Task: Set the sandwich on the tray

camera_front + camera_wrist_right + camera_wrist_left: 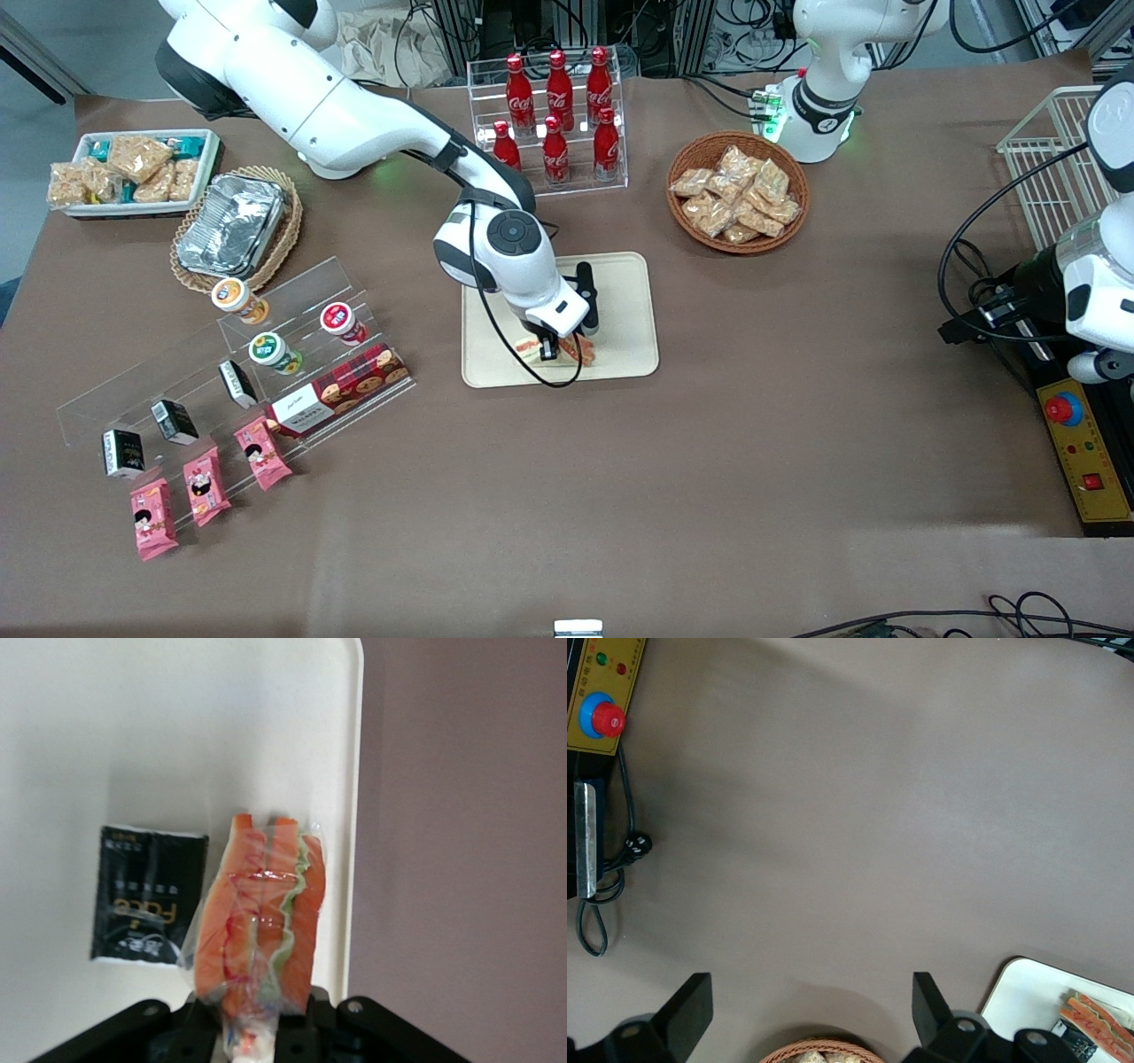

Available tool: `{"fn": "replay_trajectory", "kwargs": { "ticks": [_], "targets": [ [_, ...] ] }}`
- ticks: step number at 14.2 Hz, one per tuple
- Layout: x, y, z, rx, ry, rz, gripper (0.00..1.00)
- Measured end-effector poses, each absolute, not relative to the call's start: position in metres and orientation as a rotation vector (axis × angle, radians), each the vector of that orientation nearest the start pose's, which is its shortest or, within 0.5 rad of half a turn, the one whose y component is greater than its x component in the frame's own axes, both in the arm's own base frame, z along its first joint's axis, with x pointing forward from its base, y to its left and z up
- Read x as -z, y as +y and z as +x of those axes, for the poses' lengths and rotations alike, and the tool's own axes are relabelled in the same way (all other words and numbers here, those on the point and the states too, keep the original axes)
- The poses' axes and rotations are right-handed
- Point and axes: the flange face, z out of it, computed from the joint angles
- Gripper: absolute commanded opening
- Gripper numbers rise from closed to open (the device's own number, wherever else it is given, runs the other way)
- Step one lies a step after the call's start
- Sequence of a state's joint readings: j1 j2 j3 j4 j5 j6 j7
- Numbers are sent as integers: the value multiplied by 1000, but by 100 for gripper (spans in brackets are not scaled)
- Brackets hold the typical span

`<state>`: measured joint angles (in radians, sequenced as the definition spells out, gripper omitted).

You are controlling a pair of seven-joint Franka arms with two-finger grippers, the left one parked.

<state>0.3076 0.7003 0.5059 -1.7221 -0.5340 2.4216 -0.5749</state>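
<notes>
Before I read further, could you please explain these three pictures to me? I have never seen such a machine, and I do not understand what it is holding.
The white machine is a robot arm; its two-finger gripper is its hand. The wide picture looks down on the table from the front. The close picture comes from a camera on that arm's wrist. The third comes from a second arm that is only parked.

The gripper is opening to release a wrapped sandwich onto the cream tray, near the edge closest to the front camera. A small black packet lies on the tray beside it.

Around the tray are red bottles in a clear rack, a basket of snack packets, and foil containers.
</notes>
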Motion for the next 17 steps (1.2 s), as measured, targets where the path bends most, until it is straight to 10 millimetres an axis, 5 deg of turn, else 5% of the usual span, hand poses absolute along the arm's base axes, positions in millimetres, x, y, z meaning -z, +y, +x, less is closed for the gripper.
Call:
{"fn": "replay_trajectory", "kwargs": {
  "ticks": [1, 6, 9, 14, 17],
  "targets": [
    [-227, 466, 495, -194, 2282, 2081, 99],
    [-233, 463, 506, -220, 2254, 2102, 99],
    [-261, 454, 519, -237, 2097, 2233, 99],
    [-370, 433, 502, -52, 1673, 2540, 99],
    [-442, 379, 512, -2, 1445, 2670, 99]
  ]
}}
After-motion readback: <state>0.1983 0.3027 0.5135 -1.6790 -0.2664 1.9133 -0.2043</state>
